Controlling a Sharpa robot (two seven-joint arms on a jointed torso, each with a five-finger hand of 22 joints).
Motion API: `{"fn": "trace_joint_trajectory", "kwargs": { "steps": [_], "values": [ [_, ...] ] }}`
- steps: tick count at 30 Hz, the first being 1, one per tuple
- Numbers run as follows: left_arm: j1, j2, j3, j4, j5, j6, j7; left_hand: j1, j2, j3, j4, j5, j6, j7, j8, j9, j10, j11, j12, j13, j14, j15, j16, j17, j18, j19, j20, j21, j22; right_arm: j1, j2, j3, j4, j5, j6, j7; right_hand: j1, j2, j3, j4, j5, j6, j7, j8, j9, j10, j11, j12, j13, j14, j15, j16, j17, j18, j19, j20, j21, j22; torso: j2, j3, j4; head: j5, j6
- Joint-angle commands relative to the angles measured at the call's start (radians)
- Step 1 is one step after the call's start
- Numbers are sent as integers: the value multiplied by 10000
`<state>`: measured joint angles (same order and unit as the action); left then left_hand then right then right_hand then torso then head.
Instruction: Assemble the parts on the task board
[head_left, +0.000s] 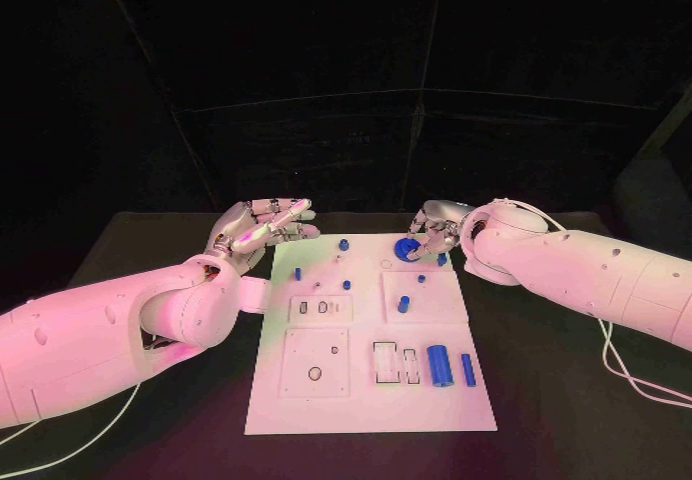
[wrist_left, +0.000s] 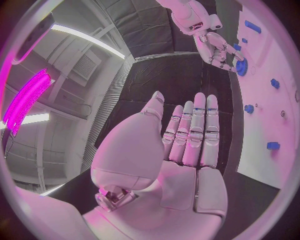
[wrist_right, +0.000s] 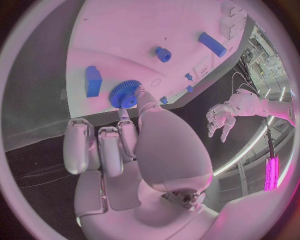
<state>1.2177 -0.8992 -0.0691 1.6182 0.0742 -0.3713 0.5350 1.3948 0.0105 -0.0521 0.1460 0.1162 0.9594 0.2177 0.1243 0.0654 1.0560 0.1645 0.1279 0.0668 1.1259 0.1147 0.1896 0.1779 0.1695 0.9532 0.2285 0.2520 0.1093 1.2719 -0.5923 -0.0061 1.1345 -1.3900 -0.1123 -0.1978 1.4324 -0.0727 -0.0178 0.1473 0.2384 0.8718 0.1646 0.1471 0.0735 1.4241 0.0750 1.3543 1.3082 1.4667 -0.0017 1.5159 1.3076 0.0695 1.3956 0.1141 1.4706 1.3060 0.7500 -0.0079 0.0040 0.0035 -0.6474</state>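
**Right hand holds a blue gear at the far end of the task board**

Lying lengthwise down the middle of the black table (head_left: 173, 440), the white task board (head_left: 372, 410) is the landmark for everything else. The left arm (head_left: 101, 335) comes in beside the board's left edge, and the right arm (head_left: 591, 275) reaches toward its far right corner.

The left hand (head_left: 260, 228) hovers off the board's far left corner, palm sideways, fingers straight and close together with the thumb set apart, holding nothing; the left wrist view shows the same flat, empty palm (wrist_left: 181, 150). The right hand (head_left: 436, 226) is at the board's far right corner, its fingers curled down, and it pinches a blue gear (head_left: 408, 248) between thumb and a fingertip. In the right wrist view the gear (wrist_right: 125, 94) sits at the fingertips just above the board's surface; whether it touches the board cannot be told.

On the board's near right part a thick blue cylinder (head_left: 438, 364) lies beside a thinner blue rod (head_left: 467, 369), both next to rectangular slots. Toward the board's middle right stands a small blue peg (head_left: 404, 303). Further small blue pegs dot the far half of the board, among them one at the far centre (head_left: 345, 243) and one toward the left edge (head_left: 297, 272).
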Motion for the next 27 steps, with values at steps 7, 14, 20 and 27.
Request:
{"fn": "trace_joint_trajectory", "kwargs": {
  "steps": [7, 14, 20, 27],
  "values": [
    [16, 24, 7, -12, -64, 179, -18, 22, 75, 1, -60, -47, 9, -3, -63, -5, -44, -2, -59, -13, 37, 19, -52, 9, 136, 67, 4, 25, -9, 21, 151, 6, -120, -875, 12, 0, 32, 126, 19, -73, -57, 92, -8, 44, 11, 95, 2, 119, 372, 783, 32, 53, 1337, -138, 140, -25, 71, 114, 0, 0, -8, 6, -37],
    [16, 25, 7, -15, -64, 196, -46, 25, 79, 0, -68, -49, 9, -3, -66, -5, -45, -2, -65, -13, 37, 19, -56, 11, 136, 69, 3, 23, -11, 18, 159, 4, -110, -1283, -19, -60, 315, 411, 338, -334, -409, 593, -88, 288, 58, 268, -81, 393, 688, 790, -26, 78, 1396, -161, 207, -66, 134, 243, -3, 6, -7, 1, -55],
    [16, 19, 7, -15, -64, 200, -62, 25, 79, 0, -68, -49, 9, -3, -66, -5, -45, -2, -65, -13, 37, 19, -56, 11, 136, 69, 3, 23, -11, 15, 100, 3, 6, -1404, -336, -11, 613, 683, 874, -612, -457, 1136, -230, 441, 73, 421, -200, 604, 939, 797, -124, 95, 1441, -207, 342, -148, 226, 468, -3, 8, -9, 7, -62],
    [16, 11, 7, -8, -64, 197, -66, 31, 85, 1, -79, -50, 6, -2, -72, -5, -49, -2, -73, -14, 36, 19, -62, 15, 136, 70, 3, 20, -13, 13, 53, 2, 284, -1323, -987, 185, 388, 678, 1140, -624, -256, 1435, -324, 416, 38, 558, -281, 771, 1137, 802, -199, 102, 1468, -246, 451, -223, 297, 647, -2, 10, -4, 18, -62]
  ]
}}
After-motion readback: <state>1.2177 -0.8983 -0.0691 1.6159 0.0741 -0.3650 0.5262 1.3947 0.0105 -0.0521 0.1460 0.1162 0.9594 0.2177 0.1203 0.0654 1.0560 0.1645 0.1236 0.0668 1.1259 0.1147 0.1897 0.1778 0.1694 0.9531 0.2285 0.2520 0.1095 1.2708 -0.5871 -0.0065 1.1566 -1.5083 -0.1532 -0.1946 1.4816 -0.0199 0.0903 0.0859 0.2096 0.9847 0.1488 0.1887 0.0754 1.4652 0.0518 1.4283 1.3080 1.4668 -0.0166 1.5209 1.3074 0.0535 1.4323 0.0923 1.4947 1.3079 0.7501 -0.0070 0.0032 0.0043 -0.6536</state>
